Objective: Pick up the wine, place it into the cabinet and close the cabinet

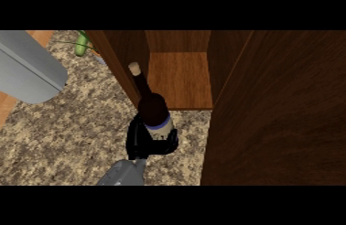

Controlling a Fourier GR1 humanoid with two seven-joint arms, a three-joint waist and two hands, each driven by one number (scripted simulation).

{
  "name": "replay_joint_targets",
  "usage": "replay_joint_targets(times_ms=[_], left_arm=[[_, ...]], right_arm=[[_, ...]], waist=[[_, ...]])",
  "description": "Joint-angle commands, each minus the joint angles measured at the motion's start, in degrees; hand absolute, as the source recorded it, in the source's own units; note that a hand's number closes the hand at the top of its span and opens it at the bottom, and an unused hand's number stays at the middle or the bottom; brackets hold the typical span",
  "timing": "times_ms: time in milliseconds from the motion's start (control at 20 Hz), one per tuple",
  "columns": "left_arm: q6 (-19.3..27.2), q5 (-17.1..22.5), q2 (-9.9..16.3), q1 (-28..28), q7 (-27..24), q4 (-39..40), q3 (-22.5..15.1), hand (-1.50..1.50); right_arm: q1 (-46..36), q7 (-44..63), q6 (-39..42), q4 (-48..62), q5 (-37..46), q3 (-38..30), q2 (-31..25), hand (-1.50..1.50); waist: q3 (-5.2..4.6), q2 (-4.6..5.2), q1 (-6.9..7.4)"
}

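Gripping dark wine bottle point(153, 107) (pale cork, blue-banded label): left hand

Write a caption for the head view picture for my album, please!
A black robot hand holds a dark glass wine bottle just outside the open brown wooden cabinet on the speckled counter.

Probably kitchen: granite counter point(74, 128), wooden cabinet point(179, 77)

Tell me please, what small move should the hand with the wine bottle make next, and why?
Probably shift the wine bottle a little to the right, then forward. The hand is curled round its lower part, and its neck points at the cabinet's left wall, not at the open shelf. The bottle seems to be in front of the opening, not inside yet. The door stands open at the right.
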Motion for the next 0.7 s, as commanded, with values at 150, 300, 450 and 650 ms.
replay_joint_targets(times_ms=[150, 300, 450, 650], left_arm=[[0.8, 7.2, 0.0, -6.8, -6.0, 7.2, -5.0, 1.5], [-2.3, 2.7, 0.0, -9.1, -2.6, 8.5, 1.7, 1.5], [-0.5, 10.2, 0.0, -13.5, -6.9, 14.5, -3.2, 1.5], [0.2, 10.7, 0.0, -18.2, -4.1, 16.0, -0.1, 1.5]], right_arm=[[3.4, -3.1, 0.5, -0.1, 1.7, 3.3, 1.9, -1.5], [-1.2, -0.7, -1.1, 0.1, 1.0, 2.3, 1.7, -1.5], [2.2, -3.6, 0.5, 1.3, 0.3, 1.5, 1.7, -1.5], [-0.7, 0.0, 0.5, 0.0, -6.2, -4.5, -0.9, -1.5]], waist=[[-0.01, 0.04, -0.26], [0.0, -0.02, 0.2], [-0.01, 0.1, -0.46], [0.01, 0.07, -0.32]])
